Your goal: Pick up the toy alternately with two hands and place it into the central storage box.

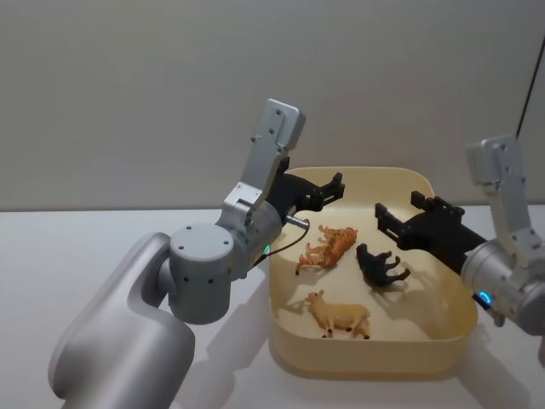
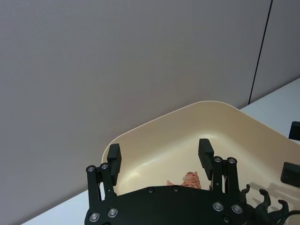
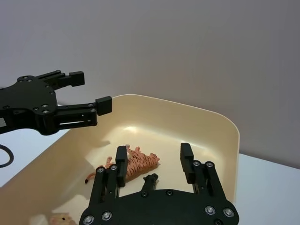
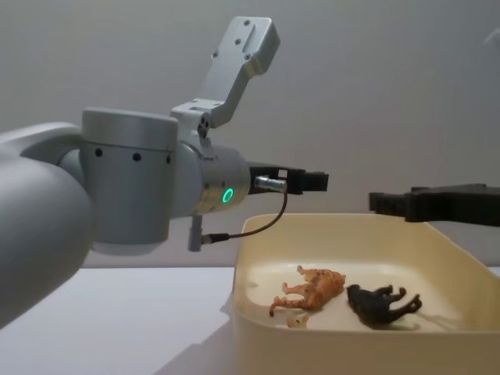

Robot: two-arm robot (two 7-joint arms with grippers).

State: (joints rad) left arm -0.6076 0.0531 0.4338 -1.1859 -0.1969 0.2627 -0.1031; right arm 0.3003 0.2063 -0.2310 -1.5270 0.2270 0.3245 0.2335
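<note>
Lying in the smooth rounded storage box (image 1: 443, 345): three moulded toy animals (image 1: 341, 281).

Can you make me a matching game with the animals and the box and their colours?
Things:
1. tiger
2. panther
3. lioness
4. box

Colours:
A. black
B. cream-yellow
C. orange with stripes
D. pale tan

Pairs: 1-C, 2-A, 3-D, 4-B
</note>
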